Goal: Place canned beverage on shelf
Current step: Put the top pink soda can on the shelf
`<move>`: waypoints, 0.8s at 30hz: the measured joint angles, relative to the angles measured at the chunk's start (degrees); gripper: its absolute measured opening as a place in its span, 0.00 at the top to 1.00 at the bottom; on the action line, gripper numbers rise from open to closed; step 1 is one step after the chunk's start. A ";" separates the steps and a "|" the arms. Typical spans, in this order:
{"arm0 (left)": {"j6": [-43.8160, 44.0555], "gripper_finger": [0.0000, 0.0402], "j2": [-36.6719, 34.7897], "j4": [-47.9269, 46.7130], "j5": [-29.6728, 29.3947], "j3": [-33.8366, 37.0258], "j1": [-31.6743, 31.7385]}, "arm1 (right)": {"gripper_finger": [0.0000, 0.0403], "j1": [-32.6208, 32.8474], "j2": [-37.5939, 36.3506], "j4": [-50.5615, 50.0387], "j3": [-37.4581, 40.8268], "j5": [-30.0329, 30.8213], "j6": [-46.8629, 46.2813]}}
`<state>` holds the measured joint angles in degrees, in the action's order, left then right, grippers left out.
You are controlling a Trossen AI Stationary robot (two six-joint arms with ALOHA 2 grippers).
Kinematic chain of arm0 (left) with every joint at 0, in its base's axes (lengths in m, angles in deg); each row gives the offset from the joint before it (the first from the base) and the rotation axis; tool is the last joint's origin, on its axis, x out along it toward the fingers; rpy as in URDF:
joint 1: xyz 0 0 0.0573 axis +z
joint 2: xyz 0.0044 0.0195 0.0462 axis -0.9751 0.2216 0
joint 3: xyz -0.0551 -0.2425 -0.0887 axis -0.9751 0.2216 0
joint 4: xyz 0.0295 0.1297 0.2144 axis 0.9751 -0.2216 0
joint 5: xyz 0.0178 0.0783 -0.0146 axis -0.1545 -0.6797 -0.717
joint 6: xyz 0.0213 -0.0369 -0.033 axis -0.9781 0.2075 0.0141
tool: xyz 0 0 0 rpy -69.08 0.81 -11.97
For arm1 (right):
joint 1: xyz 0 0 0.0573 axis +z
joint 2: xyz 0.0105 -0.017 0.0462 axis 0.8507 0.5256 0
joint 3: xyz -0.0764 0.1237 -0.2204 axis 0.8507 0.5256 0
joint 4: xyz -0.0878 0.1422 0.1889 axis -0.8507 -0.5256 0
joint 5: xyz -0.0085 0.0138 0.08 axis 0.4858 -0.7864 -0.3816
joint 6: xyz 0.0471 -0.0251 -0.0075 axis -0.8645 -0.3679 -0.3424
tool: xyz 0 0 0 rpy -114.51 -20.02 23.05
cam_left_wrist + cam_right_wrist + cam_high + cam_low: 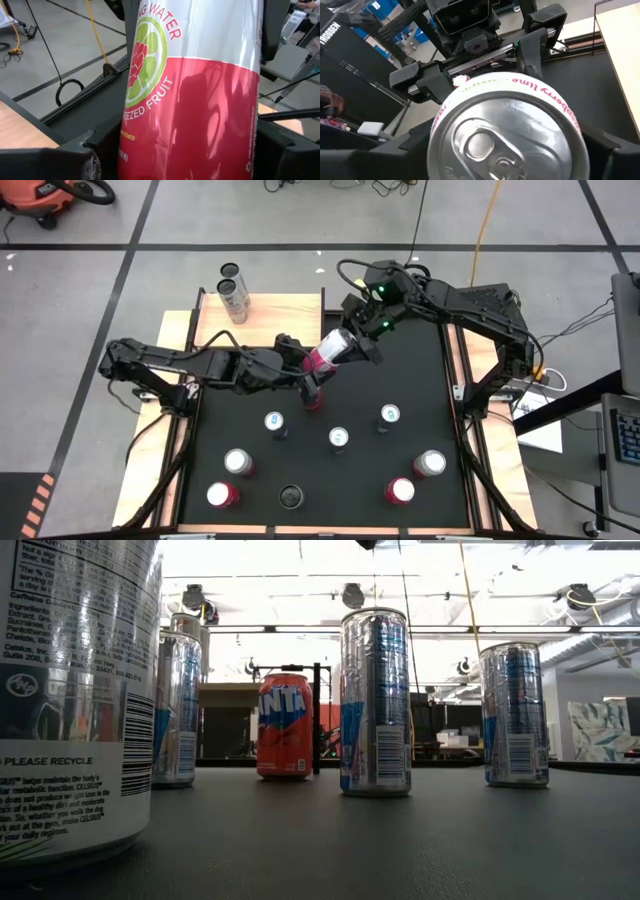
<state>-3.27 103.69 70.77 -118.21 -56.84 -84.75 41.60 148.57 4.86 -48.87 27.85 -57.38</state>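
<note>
Looking down in the high view, a red-and-white can is seen raised and tilted over the black mat, caught between the left gripper and the right gripper, which meet from opposite sides. The can is placed just beside the right edge of the shelf, a pale wooden board at the mat's far left corner, on which two cans are already stood. Eight further cans are spread upright on the near half of the mat.

In the low view, an orange can and several tall silver cans are shown standing on the mat; neither gripper is seen.

In the left wrist view, the lifted can is shown filling the space between that arm's own fingers, which are closed against its sides.

In the right wrist view, the can's top end is turned toward the camera, with the left gripper's fingers clamped around its far part. Whether the right gripper grips the can or is merely set around it cannot be told.
</note>
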 joint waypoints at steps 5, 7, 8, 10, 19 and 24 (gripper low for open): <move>-5.33 0.27 -0.20 3.30 -2.20 0.00 -0.37 | 0.15 0.01 -0.95 1.67 -0.01 1.86 -0.51; -6.98 0.27 -0.55 5.17 -3.42 0.02 -0.42 | 0.13 -0.28 -1.63 2.75 -0.01 2.21 -0.55; -7.69 0.27 -0.67 6.67 -4.15 0.02 -0.42 | 0.13 -0.46 -1.93 3.20 -0.03 2.49 -0.62; -9.06 0.27 -1.43 8.39 -5.76 0.02 -0.44 | 0.12 -0.48 -2.78 3.91 -0.04 4.25 -0.71; -20.79 0.27 -2.49 21.98 -19.22 0.00 -1.20 | 0.12 -0.77 -3.35 16.32 -0.04 14.01 -5.60; -31.80 0.27 -2.51 29.78 -28.36 -0.02 -1.57 | 0.12 -0.46 -3.32 30.07 -0.04 21.26 -9.34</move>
<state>-35.07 101.18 100.56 -146.57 -56.86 -86.32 41.15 145.24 34.94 -48.90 49.11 -66.72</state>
